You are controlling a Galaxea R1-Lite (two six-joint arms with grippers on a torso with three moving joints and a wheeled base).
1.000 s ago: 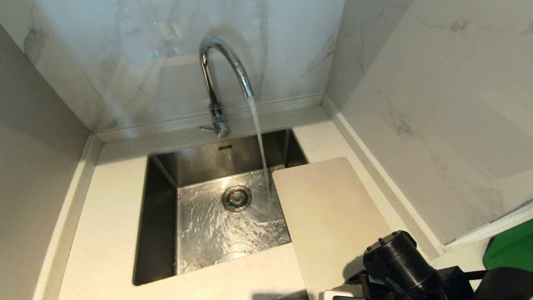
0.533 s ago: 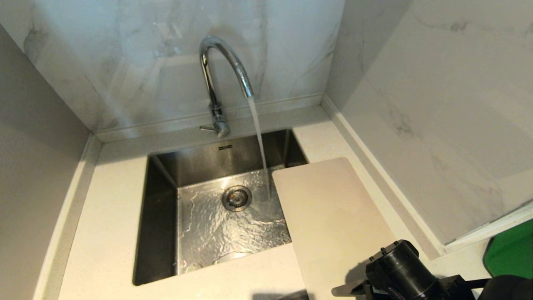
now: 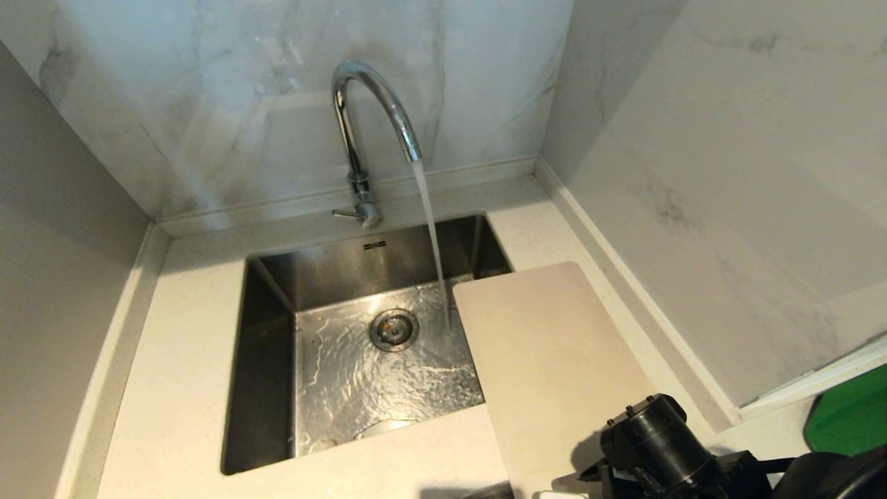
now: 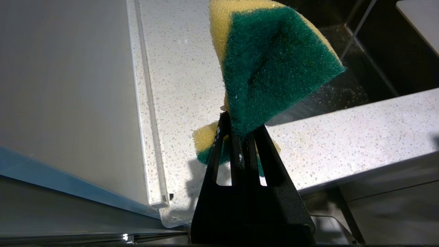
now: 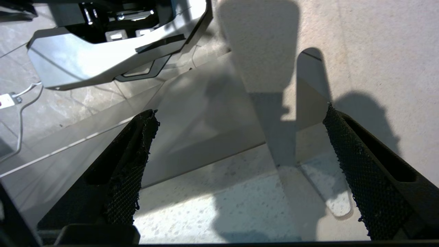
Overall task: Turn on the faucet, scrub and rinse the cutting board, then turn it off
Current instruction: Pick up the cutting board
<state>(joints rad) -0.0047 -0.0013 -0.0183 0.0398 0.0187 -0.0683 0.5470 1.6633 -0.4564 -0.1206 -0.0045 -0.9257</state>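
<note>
Starting at the left, the left gripper [image 4: 240,137] has its fingers clamped on one green-and-yellow sponge [image 4: 274,61] above the surface [image 4: 178,68]. Mid-scene, one faucet [image 3: 367,118] pours into one sink [image 3: 263,346]. Right of it, one cutting board [image 3: 554,353] lies flat, long axis running near to far, its left edge overhanging the basin. The right gripper [image 5: 240,164], fingers wide and empty, hovers at the board's near end by the handle cutout [image 5: 312,89]; it is the nearer arm.
</note>
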